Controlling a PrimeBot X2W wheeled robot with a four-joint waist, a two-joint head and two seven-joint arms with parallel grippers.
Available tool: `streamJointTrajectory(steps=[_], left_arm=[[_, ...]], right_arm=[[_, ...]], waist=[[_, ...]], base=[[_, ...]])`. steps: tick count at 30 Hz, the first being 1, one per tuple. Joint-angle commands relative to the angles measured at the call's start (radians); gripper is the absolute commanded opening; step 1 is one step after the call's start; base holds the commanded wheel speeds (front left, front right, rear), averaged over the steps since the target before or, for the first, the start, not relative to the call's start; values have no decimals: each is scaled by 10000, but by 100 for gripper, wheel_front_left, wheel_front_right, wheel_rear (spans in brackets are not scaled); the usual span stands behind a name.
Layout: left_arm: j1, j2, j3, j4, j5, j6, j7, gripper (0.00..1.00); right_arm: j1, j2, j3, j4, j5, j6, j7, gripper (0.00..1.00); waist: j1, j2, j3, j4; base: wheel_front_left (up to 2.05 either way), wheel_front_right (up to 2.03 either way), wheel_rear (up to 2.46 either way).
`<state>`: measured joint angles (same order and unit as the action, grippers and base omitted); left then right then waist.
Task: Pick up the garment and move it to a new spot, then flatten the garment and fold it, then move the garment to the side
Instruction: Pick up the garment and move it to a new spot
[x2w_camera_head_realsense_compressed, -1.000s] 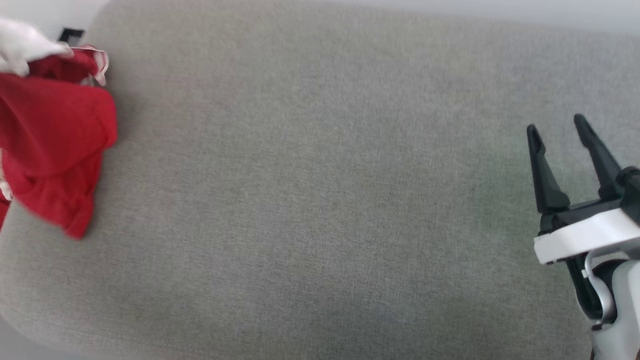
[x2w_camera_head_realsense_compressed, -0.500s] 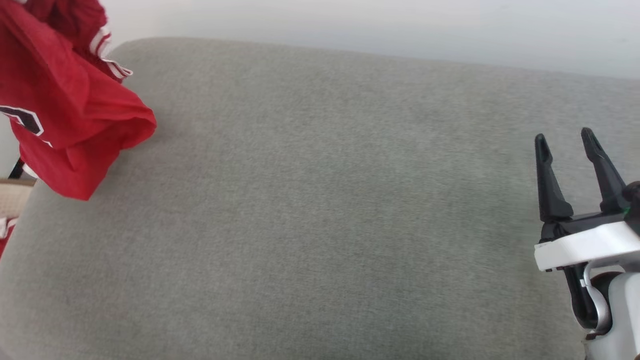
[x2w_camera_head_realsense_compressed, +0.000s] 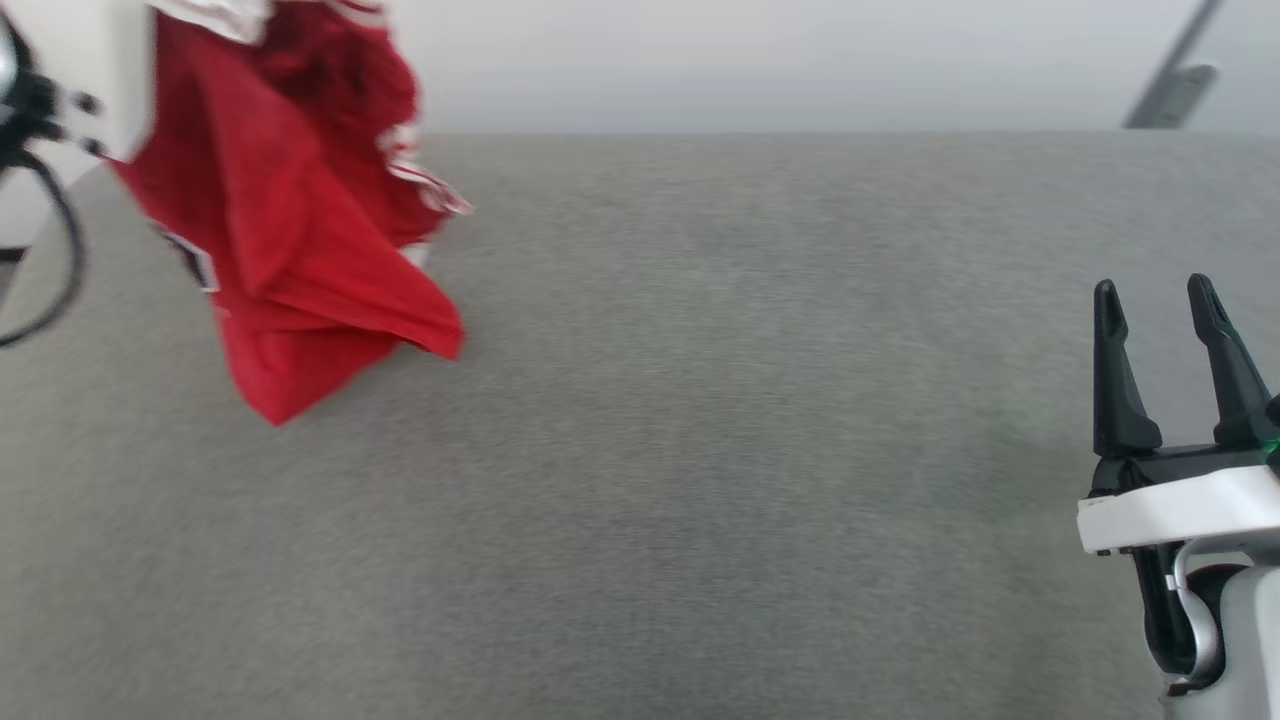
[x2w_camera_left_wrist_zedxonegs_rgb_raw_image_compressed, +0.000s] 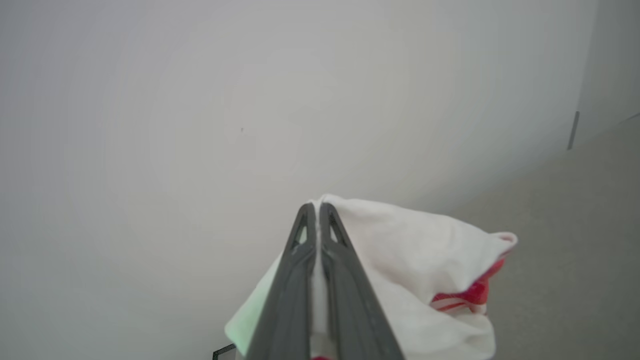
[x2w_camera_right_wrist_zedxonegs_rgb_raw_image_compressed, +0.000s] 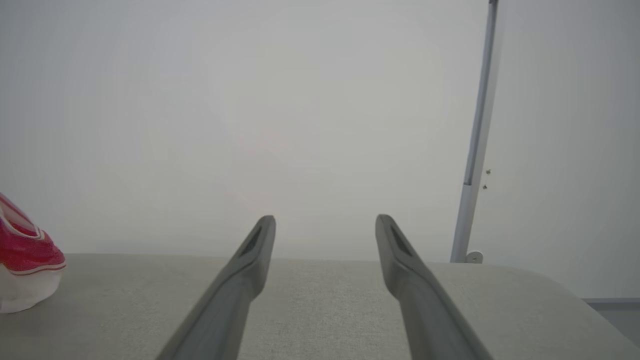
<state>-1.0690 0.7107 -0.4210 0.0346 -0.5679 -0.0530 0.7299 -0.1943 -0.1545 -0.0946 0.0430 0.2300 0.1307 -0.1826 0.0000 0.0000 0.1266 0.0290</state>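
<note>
The red garment (x2w_camera_head_realsense_compressed: 290, 250) with white striped trim hangs bunched at the upper left of the head view, its lower corner close above the grey cushioned surface (x2w_camera_head_realsense_compressed: 700, 450). In the left wrist view my left gripper (x2w_camera_left_wrist_zedxonegs_rgb_raw_image_compressed: 316, 209) is shut on a white part of the garment (x2w_camera_left_wrist_zedxonegs_rgb_raw_image_compressed: 415, 260), a bit of red trim showing at its right. The garment's edge (x2w_camera_right_wrist_zedxonegs_rgb_raw_image_compressed: 22, 260) also shows at the far left of the right wrist view. My right gripper (x2w_camera_head_realsense_compressed: 1155, 290) is open over the surface's right side, fingers apart with nothing between them (x2w_camera_right_wrist_zedxonegs_rgb_raw_image_compressed: 325, 222).
A pale wall rises behind the surface. A grey pole (x2w_camera_right_wrist_zedxonegs_rgb_raw_image_compressed: 477, 140) stands at the back right, behind the surface's straight back edge. Dark cabling (x2w_camera_head_realsense_compressed: 40, 250) of the left arm hangs at the far left edge.
The head camera has shifted, showing more wall. The garment has been lifted and carried rightward over the surface's left part. The right gripper stays open in about the same place.
</note>
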Motion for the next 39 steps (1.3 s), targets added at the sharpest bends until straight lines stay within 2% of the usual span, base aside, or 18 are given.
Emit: streamJointTrajectory(steps=[1,8,14,25,33,34,35,36,39], left_arm=[[179,-228,-137,-292,-207,43,151,0],[704,-749,-804,-1070,-510,148,856,0],[1561,-1059,-1499,-824,-675,185,1189,0],[2808,-1627,-2530,1454,-881,-98,1153,0],[3042,-2086,-3040,3343,-1103,-377,1246,0],[3034,-2149,-3050,3510,-1155,-384,1262,13],[2950,-2172,-3075,3625,-1103,-374,1249,46],[2864,-2198,-3061,3672,-1053,-377,1141,100],[2498,-2329,-2794,3424,-1232,-419,642,100]], right_arm=[[61,61,-9,25,-45,1,-86,100],[113,260,112,147,15,1,-193,100],[-184,444,326,397,124,1,-349,100],[-894,674,1094,1155,373,1,-682,100],[-1300,629,1395,1599,505,1,-814,100],[-1325,607,1412,1646,505,1,-817,100],[-1357,584,1407,1689,501,1,-823,100],[-1397,565,1408,1714,505,1,-822,100],[-1396,432,1400,1770,486,1,-833,100]], waist=[[0,0,33,-513],[0,0,272,-1350],[0,0,769,-2038],[0,0,1615,-2895],[0,0,1859,-2991],[0,0,1864,-2973],[0,0,1859,-2942],[0,0,1848,-2909],[0,0,1663,-2682]], base=[[0,0,0],[0,0,0],[0,0,0],[0,0,0],[0,0,0],[0,0,0],[0,0,0],[0,0,0],[0,0,0]])
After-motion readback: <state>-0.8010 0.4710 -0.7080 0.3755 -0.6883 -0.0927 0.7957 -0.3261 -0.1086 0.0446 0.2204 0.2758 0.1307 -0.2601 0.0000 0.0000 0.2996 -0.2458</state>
